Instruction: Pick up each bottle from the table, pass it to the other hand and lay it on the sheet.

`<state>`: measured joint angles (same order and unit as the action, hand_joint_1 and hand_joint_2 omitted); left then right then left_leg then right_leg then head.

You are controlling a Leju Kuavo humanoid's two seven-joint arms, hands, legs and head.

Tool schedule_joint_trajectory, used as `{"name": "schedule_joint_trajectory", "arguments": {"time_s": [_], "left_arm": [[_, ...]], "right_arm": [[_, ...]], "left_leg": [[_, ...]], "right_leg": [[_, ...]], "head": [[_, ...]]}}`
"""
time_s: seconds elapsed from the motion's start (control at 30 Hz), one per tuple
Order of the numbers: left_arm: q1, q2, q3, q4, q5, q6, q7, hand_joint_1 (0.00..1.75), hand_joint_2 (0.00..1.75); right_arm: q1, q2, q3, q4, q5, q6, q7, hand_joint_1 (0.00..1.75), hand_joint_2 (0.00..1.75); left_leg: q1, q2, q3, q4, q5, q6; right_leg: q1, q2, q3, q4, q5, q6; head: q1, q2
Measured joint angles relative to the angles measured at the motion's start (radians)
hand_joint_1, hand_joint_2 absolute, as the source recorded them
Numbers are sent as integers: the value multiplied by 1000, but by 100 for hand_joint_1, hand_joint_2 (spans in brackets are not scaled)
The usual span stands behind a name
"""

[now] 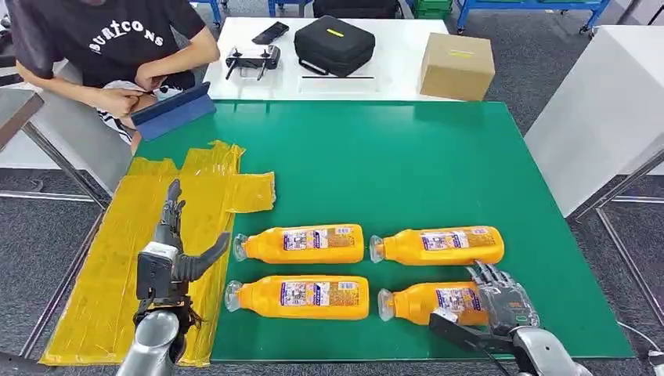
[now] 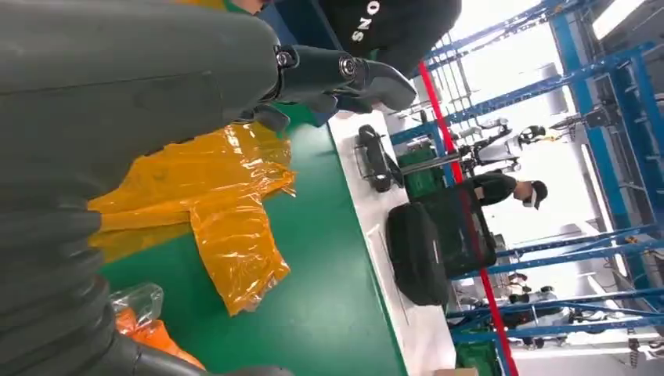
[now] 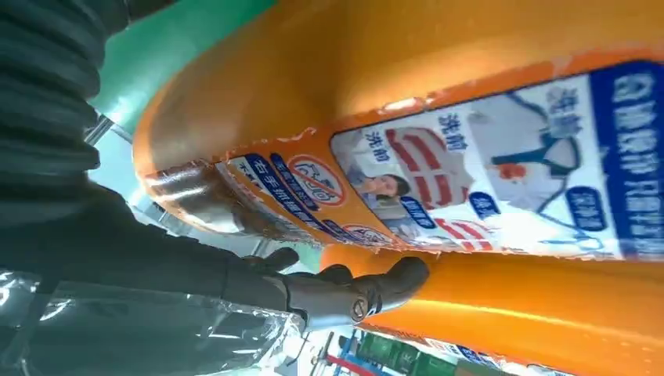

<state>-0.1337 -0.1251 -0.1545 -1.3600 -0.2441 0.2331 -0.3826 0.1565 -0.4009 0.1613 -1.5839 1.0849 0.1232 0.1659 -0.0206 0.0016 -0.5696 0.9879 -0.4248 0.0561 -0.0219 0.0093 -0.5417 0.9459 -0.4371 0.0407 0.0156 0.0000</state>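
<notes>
Four orange bottles lie on their sides on the green mat (image 1: 391, 157), caps pointing left. They are the far left bottle (image 1: 301, 244), far right bottle (image 1: 438, 245), near left bottle (image 1: 301, 297) and near right bottle (image 1: 427, 301). My right hand (image 1: 505, 304) lies over the base end of the near right bottle (image 3: 438, 70). Its fingers (image 3: 352, 294) curl down the far side, next to the far right bottle (image 3: 548, 305), and its thumb is on the near side. My left hand (image 1: 168, 258) stands open above the yellow sheet (image 1: 117, 258), holding nothing. The sheet (image 2: 227, 196) is spread out flat.
A person sits at the back left with a blue tablet (image 1: 172, 111). Behind the mat, a white table carries a black case (image 1: 334, 45), a controller (image 1: 252, 59) and a cardboard box (image 1: 456, 66). Another white table (image 1: 603, 117) stands to the right.
</notes>
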Motion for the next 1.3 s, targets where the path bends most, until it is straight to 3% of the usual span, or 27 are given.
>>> {"name": "schedule_joint_trajectory", "arguments": {"time_s": [0.1, 0.13, 0.17, 0.2, 0.23, 0.27, 0.3, 0.43, 0.5, 0.97, 1.3], "left_arm": [[-5, 0, 3, 5, 3, -2, 0, 0, 175], [-5, 0, 4, 6, 3, -3, 0, 0, 175], [-5, 0, 4, 7, 3, -3, 0, 0, 175], [-6, 0, 5, 8, 3, -5, 1, 0, 175], [-6, 0, 6, 9, 3, -6, 2, 0, 175], [-6, 0, 6, 10, 3, -6, 2, 0, 175], [-7, 0, 6, 12, 3, -8, 2, 0, 175], [-8, 0, 7, 15, 5, -8, 2, 0, 175], [-7, 0, 7, 15, 6, -5, 2, 0, 175], [-7, 0, 8, 17, 15, 0, -1, 0, 175], [-5, 0, 19, 16, 19, 7, -3, 0, 175]], "right_arm": [[-6, -2, 16, 15, -11, 3, 2, 10, 175], [-8, -3, 22, 20, -13, 4, 4, 23, 175], [-9, -5, 27, 22, -16, 5, 6, 59, 175], [-9, -8, 32, 24, -21, 6, 7, 70, 175], [-9, -10, 38, 27, -24, 6, 7, 93, 175], [-9, -12, 42, 27, -26, 7, 8, 134, 175], [-9, -15, 48, 29, -28, 9, 10, 134, 175], [-9, -18, 66, 37, -27, 12, 13, 164, 175], [-9, -20, 72, 37, -27, 12, 16, 171, 175], [-27, -44, 96, 43, -33, 15, 19, 175, 175], [-42, -84, 114, 7, -113, 19, -50, 175, 175]], "left_leg": [[1, 5, 1, 0, -1, 0], [1, 6, 1, 0, -1, -1], [1, 6, 2, 0, -1, 0], [1, 7, 3, 0, -1, 0], [2, 7, 3, 0, 0, 0], [2, 9, 3, 0, 0, 0], [3, 10, 3, 0, 0, 0], [5, 13, 5, 0, -2, -3], [5, 12, 6, 0, -2, -2], [6, 11, 6, 0, -1, -1], [4, 9, 1, 0, 2, 1]], "right_leg": [[1, 4, 1, -1, 0, -2], [1, 5, 1, -1, 0, -2], [1, 5, 1, -1, 1, -3], [1, 6, 1, -1, 2, -4], [1, 6, 1, -2, 2, -4], [2, 7, 1, -2, 2, -4], [2, 8, 2, -3, 2, -4], [3, 12, 3, -5, 2, -4], [3, 12, 3, -5, 3, -4], [3, 11, 4, -5, 5, -3], [2, 10, 10, -5, 9, 0]], "head": [[0, 0], [0, 0], [0, 0], [0, 0], [0, 0], [0, 0], [0, 0], [0, 0], [1, 0], [0, 0], [0, 0]]}}
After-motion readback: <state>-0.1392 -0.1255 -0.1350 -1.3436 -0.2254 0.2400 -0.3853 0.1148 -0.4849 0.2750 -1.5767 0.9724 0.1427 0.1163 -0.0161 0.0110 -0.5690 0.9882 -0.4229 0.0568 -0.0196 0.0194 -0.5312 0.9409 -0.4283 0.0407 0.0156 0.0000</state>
